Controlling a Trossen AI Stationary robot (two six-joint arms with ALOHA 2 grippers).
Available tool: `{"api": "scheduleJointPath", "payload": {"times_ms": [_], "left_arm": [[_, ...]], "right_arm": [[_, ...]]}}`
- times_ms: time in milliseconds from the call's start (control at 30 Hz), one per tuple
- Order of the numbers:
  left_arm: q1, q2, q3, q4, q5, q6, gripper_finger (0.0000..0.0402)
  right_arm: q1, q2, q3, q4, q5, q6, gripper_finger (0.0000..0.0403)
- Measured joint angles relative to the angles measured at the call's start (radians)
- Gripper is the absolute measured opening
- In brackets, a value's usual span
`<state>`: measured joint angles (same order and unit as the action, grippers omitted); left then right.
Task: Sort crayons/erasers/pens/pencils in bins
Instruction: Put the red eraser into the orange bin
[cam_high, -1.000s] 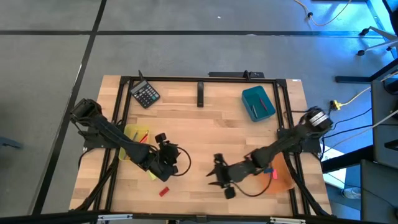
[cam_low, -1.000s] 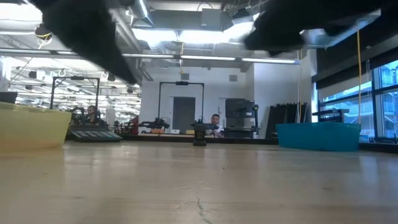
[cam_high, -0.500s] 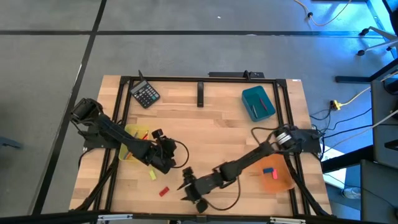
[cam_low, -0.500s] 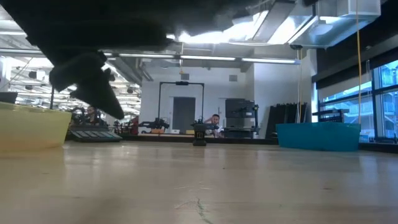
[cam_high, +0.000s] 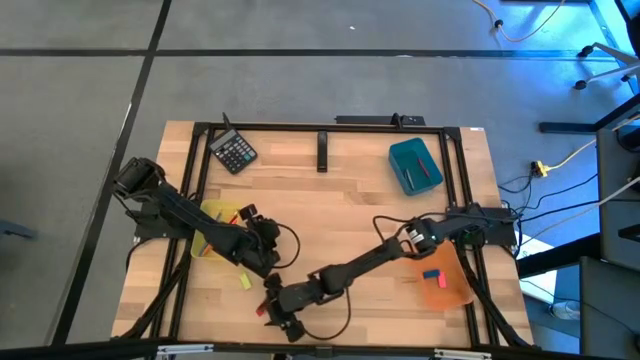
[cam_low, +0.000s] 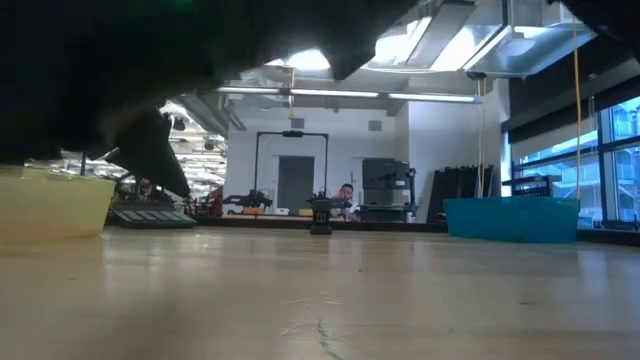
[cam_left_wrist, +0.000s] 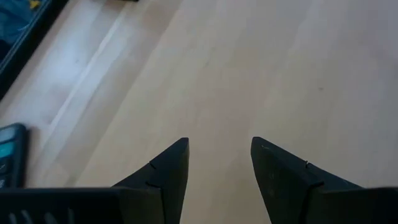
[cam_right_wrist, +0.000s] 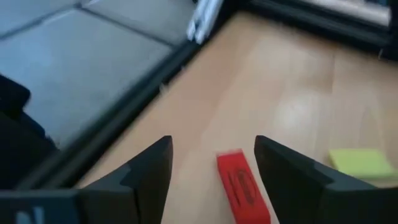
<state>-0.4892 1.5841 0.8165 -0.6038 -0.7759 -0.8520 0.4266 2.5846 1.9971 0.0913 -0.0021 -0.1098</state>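
one red eraser (cam_right_wrist: 242, 186) lies on the table between the right gripper's (cam_right_wrist: 213, 163) spread fingers (cam_right_wrist: 147, 168).

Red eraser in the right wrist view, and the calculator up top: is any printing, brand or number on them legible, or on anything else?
None can be read.
Red eraser: a dark printed mark runs along its top, too blurred to read.
Calculator: keys and display show, far too small to read.
Yellow eraser: no print visible.
Teal bin and orange bin: no labels visible.
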Motion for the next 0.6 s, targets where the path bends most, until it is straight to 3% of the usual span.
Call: {"api": "scheduleJointPath", "payload": {"times_ms": [300,433,600], "left_arm": [[-0.012,-0.052,0.0,-0.098,-0.064,-0.116,0.0168],[-0.026,-0.075,0.0,-0.097,-0.078,-0.117,0.0168],[-0.039,-0.093,0.0,-0.092,-0.086,-0.118,0.0168]], "right_arm": [[-0.048,0.055,0.058,-0.114,-0.013,0.028,0.0225],[-0.068,0.055,0.059,-0.14,-0.073,0.06,0.0221],[-0.085,0.054,0.062,-0.182,-0.153,0.07,0.0172]]}}
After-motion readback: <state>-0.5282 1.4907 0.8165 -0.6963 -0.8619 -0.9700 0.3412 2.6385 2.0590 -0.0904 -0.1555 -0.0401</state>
